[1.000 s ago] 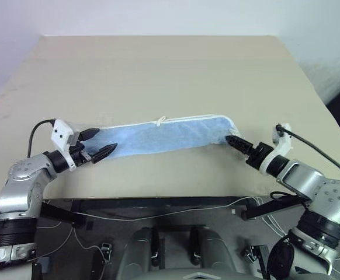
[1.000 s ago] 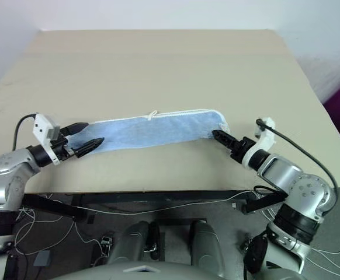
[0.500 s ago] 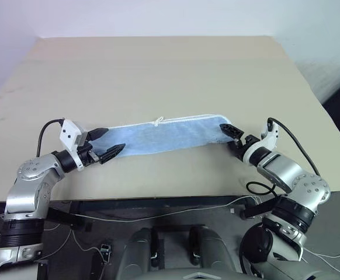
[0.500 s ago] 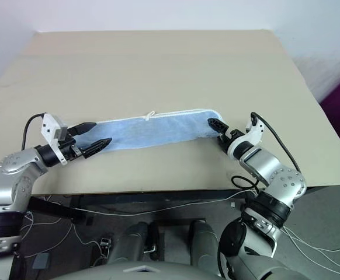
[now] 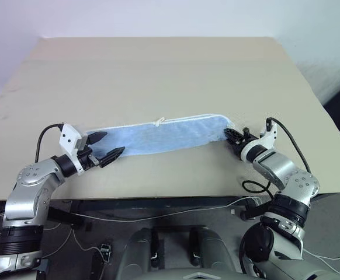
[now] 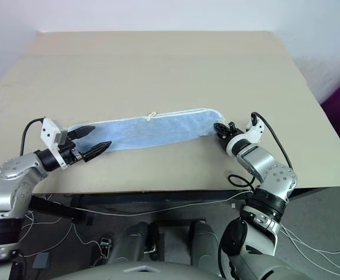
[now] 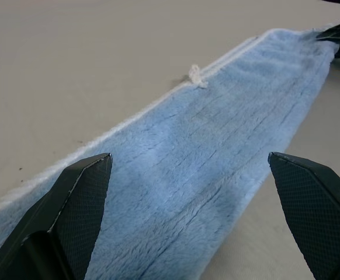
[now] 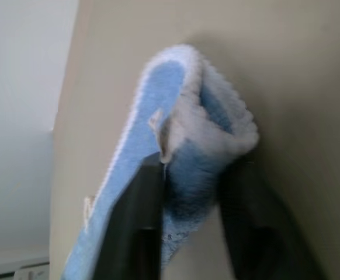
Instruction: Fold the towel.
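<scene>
Two grippers sit near the front edge of the table (image 5: pixel 158 64), one at each end of the towel (image 5: pixel 164 135).

Nearest on the left side is the left gripper (image 5: pixel 110 147). Its two black fingers (image 7: pixel 79 198) are spread wide apart, and nothing is between them but air. They point along the towel, toward the right. The tips are right at the left end of the towel, one above it and one just in front of it. From the wrist you can see the fluffy blue cloth running away between the two fingers.

On the right side is the right gripper (image 5: pixel 233 136). Its fingers (image 8: pixel 138 216) are pinched on the right end of the towel. The cloth bunches up there into a soft, rounded lump between them, and it looks lifted a little off the table at that end.

The towel is a long, thin blue strip. It lies flat across the table from left to right, with the right end a bit farther back than the left. A white stitched edge runs along its far side. A small white loop (image 5: pixel 160 121) sticks out from that far edge, about halfway along.

Behind the towel, the tan table top stretches back to a pale wall (image 5: pixel 158 17).
</scene>
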Motion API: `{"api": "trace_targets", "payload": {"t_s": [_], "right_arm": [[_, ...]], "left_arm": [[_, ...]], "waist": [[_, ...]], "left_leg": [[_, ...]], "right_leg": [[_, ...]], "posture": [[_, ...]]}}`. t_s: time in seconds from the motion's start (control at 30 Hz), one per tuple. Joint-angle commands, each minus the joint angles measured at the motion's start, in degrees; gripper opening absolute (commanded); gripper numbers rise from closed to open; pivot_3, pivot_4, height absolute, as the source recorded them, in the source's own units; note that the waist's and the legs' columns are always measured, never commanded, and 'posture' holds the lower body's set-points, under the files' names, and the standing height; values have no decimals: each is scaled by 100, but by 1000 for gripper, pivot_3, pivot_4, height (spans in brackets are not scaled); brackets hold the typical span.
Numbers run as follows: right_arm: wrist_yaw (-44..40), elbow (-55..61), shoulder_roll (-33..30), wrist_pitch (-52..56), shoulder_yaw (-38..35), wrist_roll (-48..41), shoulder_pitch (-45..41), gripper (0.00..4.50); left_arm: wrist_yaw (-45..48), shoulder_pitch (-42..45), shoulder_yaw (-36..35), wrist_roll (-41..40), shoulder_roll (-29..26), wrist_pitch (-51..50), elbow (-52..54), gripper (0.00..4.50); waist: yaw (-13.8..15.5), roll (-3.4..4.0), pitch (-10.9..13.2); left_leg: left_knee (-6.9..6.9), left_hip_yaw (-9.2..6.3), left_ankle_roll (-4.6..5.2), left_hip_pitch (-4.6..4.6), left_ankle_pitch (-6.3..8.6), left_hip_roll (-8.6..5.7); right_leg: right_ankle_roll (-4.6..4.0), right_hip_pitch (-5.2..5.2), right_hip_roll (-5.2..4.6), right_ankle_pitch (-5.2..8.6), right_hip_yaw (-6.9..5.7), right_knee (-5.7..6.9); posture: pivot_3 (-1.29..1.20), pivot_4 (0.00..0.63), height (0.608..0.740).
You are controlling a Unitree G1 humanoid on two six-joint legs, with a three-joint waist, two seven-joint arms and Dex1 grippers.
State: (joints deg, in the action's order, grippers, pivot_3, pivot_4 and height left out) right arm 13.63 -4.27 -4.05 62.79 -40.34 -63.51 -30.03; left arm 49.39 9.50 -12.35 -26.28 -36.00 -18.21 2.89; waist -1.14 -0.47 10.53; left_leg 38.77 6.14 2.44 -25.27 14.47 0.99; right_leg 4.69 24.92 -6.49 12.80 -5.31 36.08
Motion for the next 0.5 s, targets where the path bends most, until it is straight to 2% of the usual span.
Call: {"api": "trace_targets", "payload": {"t_s": [0.03, 0.23, 0.37, 0.5], "right_arm": [[-29, 56, -61, -249, 59, -78, 99, 217], [-109, 59, -375, -590, 24, -100, 159, 217], [-317, -242, -1015, -774, -98, -59, 32, 217], [-693, -442, -1739, -761, 80, 58, -163, 217]], "left_arm": [[-28, 108, -59, -52, -8, 45, 156, 4477], [-20, 170, 11, -32, 40, 48, 106, 4477], [-21, 165, 22, -25, 63, 45, 113, 4477], [-39, 167, 34, -20, 101, 55, 105, 4477]], "waist": [[2, 0, -1], [40, 5, 2], [61, 14, 8], [32, 26, 14]], "left_leg": [[0, -1, 0, 0, 0, 0], [0, 0, 1, -2, 1, -2], [0, 0, 6, -9, 4, -8], [0, 3, 9, -11, 5, -8]], "right_leg": [[0, 0, 0, 0, 0, 0], [0, 2, -3, 0, 0, -2], [0, 6, -10, 0, -1, -5], [1, 8, -11, 1, 0, -7]], "posture": [[0, 150, 740], [0, 150, 740], [0, 150, 740], [0, 150, 740]]}}
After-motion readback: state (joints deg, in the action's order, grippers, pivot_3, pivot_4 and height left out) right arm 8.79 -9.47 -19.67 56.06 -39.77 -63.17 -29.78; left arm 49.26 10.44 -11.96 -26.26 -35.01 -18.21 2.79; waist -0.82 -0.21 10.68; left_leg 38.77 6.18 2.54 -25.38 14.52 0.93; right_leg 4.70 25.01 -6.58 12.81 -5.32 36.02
